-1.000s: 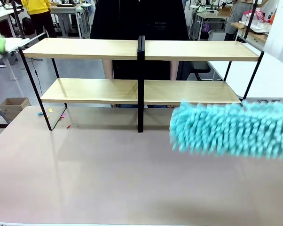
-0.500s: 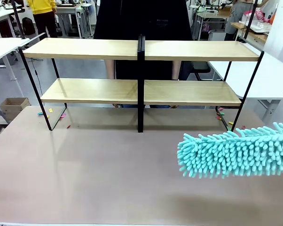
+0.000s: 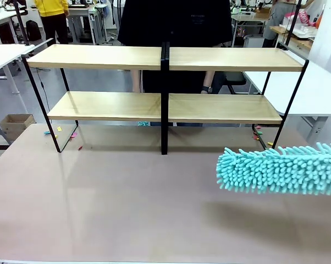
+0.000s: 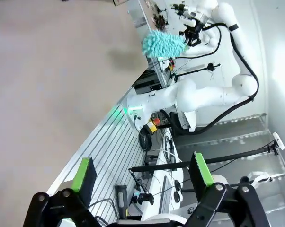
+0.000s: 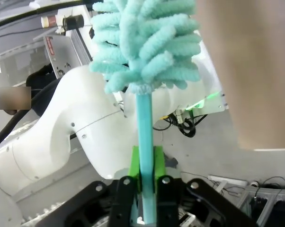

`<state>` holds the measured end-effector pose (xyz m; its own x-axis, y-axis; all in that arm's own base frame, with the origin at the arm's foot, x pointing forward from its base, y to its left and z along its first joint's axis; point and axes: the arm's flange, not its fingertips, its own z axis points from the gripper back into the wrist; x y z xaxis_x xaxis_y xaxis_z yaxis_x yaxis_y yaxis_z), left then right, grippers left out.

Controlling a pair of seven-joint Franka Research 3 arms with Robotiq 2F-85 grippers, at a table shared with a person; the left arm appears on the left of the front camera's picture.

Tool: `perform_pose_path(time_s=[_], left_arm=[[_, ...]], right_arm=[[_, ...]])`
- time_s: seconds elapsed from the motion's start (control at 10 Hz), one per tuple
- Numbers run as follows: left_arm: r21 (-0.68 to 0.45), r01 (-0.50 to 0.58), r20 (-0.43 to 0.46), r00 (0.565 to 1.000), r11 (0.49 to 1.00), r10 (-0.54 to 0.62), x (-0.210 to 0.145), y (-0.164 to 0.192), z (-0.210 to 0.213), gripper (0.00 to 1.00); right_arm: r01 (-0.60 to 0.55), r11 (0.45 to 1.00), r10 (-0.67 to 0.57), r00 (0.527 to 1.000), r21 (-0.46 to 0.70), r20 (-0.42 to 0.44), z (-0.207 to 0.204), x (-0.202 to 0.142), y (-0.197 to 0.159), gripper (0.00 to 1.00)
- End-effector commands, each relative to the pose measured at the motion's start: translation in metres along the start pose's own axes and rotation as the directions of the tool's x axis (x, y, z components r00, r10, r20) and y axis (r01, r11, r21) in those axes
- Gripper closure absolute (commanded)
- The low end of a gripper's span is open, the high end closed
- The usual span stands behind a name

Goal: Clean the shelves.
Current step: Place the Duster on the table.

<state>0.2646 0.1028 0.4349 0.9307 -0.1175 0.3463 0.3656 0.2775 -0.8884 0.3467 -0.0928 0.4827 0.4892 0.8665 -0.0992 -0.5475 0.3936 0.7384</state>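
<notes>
turquoise duster (image 3: 281, 169), light wood shelves (image 3: 154, 58) on black frame, beige tabletop (image 3: 99, 203)

Count of things on and around the counter

One shelves (image 3: 165, 82) rack is showing four boards; one teal duster (image 3: 281, 169) is hanging at near right; one cardboard box (image 3: 14, 125) is sitting far left; one person (image 3: 176, 33) is standing behind.

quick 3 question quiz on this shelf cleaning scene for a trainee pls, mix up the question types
1. True or false: the duster is touching the shelves.
2. Which gripper holds the duster: A left, B right?
3. Fill in: the left gripper has its jaws ____.

Key:
1. False; it hangs over the table, in front of the shelves.
2. B; the right gripper is clamped on the handle.
3. open
</notes>
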Motion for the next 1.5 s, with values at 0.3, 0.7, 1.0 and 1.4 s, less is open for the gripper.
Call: perform_pose_path(time_s=[0.3,0.7,1.0,1.4], left_arm=[[-0.010,0.032,-0.007,0.999,0.999,-0.032,0.002,-0.018,-0.001,0.00],[-0.010,0.032,-0.007,0.999,0.999,-0.032,0.002,-0.018,-0.001,0.00],[-0.010,0.032,-0.007,0.999,0.999,-0.032,0.002,-0.018,-0.001,0.00],[-0.010,0.032,-0.007,0.999,0.999,-0.032,0.002,-0.018,-0.001,0.00]], right_arm=[[0.007,1.000,-0.008,0.999,0.010,0.039,0.002,0.021,-0.027,0.87],[0.125,0.991,-0.123,0.991,0.048,-0.048,-0.006,0.032,-0.054,0.29],[0.296,0.955,-0.292,0.953,-0.036,0.084,0.006,0.023,-0.069,0.00],[0.571,0.818,-0.338,0.577,-0.071,0.743,0.055,-0.055,-0.051,0.00]])
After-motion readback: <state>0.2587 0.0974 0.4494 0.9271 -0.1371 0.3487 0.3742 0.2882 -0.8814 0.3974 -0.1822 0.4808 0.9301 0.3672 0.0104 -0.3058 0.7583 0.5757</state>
